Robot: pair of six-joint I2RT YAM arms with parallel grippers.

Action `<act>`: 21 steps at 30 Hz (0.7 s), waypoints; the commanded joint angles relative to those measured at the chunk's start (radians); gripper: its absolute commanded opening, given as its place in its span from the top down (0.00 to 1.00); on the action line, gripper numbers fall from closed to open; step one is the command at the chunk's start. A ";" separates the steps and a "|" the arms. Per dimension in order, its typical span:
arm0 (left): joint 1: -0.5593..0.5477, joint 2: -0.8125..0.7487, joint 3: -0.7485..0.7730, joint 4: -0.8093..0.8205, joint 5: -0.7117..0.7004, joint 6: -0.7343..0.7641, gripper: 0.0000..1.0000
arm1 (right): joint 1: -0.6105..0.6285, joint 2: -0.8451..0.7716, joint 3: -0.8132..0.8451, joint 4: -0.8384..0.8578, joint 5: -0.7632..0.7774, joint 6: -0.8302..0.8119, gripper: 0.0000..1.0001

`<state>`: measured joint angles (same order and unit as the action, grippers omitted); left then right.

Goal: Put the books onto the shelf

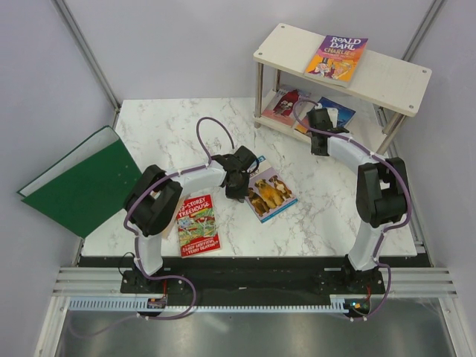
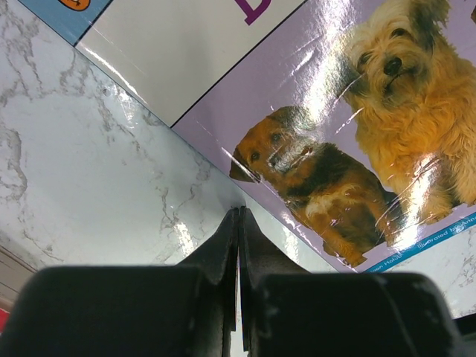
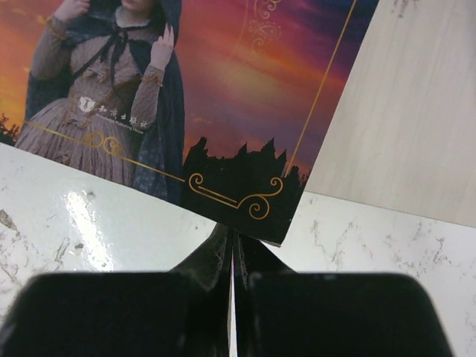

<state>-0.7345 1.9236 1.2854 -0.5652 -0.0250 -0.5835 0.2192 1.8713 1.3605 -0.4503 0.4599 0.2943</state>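
The dog-cover book (image 1: 269,193) lies flat on the table. My left gripper (image 1: 244,187) is shut, its tips (image 2: 239,211) low on the marble at the edge of the dog-cover book (image 2: 335,149). The Treehouse book (image 1: 198,223) lies near the left arm. On the shelf (image 1: 387,74) the Roald Dahl book (image 1: 336,58) rests on the top board. A red figure-cover book (image 1: 286,104) and a dark blue book (image 1: 338,111) lie on the lower board. My right gripper (image 1: 318,117) is shut, its tips (image 3: 232,232) under the corner of the dark blue book.
A large green folder (image 1: 82,178) leans off the table's left edge. The shelf's silver legs (image 1: 259,93) stand at the back right of the marble table (image 1: 171,126). The lower cream board (image 3: 409,111) shows just right of my right gripper.
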 commanded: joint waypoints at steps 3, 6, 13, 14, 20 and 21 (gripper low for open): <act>0.000 -0.038 -0.023 0.008 0.008 -0.029 0.98 | -0.029 -0.034 0.020 0.009 0.077 0.025 1.00; 0.000 -0.040 -0.026 0.010 0.007 -0.027 0.98 | -0.037 -0.043 0.011 0.009 0.086 0.025 1.00; -0.002 -0.052 -0.041 0.014 -0.003 -0.030 0.98 | -0.037 -0.102 -0.041 0.010 0.024 0.017 1.00; -0.002 -0.055 -0.041 0.014 -0.006 -0.030 0.98 | -0.035 -0.116 -0.052 0.015 -0.001 0.019 1.00; 0.000 -0.080 -0.046 0.014 -0.033 -0.032 0.98 | 0.012 -0.250 -0.195 0.073 -0.245 0.019 0.80; 0.000 -0.080 -0.041 0.013 -0.032 -0.032 0.98 | 0.028 -0.264 -0.231 0.081 -0.269 0.019 0.60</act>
<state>-0.7345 1.8893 1.2407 -0.5510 -0.0269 -0.5838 0.1963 1.7023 1.2102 -0.4221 0.3534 0.3099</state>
